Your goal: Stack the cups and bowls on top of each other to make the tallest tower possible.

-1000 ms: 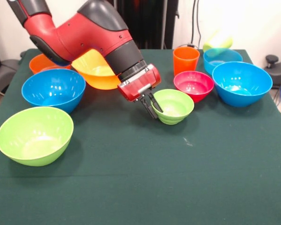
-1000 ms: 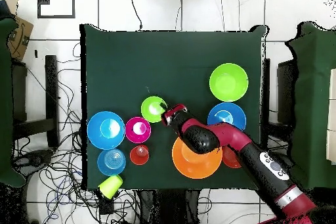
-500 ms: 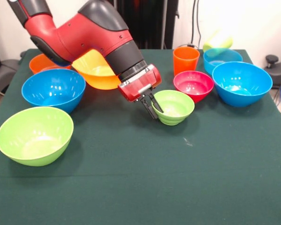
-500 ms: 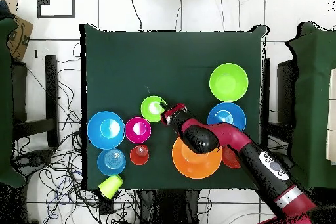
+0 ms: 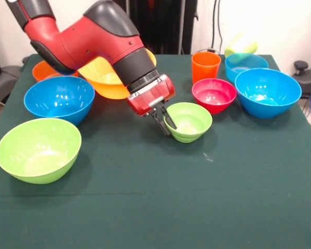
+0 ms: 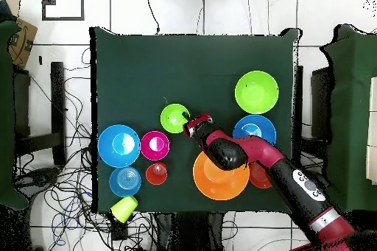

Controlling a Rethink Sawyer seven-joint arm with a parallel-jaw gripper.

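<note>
My gripper [image 5: 165, 122] is shut on the near-left rim of the small green bowl [image 5: 189, 122], which tilts slightly on the cloth; both also show in the overhead view, the gripper [image 6: 188, 125] beside the bowl [image 6: 174, 118]. The red-pink bowl [image 5: 214, 94] and the upright orange cup [image 5: 205, 66] stand just behind it. The yellow-green cup [image 5: 241, 48] lies on its side at the far right edge. No tower is in view; the bowls stand singly.
A large blue bowl [image 5: 268, 92] and a small blue bowl [image 5: 246, 65] stand at right. At left are a blue bowl [image 5: 59, 98], a large lime green bowl [image 5: 38, 149], a big yellow-orange bowl [image 5: 106, 78] under my arm and an orange bowl [image 5: 43, 69].
My gripper has drawn the small green bowl a little to the left and toward the front camera, away from the red-pink bowl. The other things have not moved.
</note>
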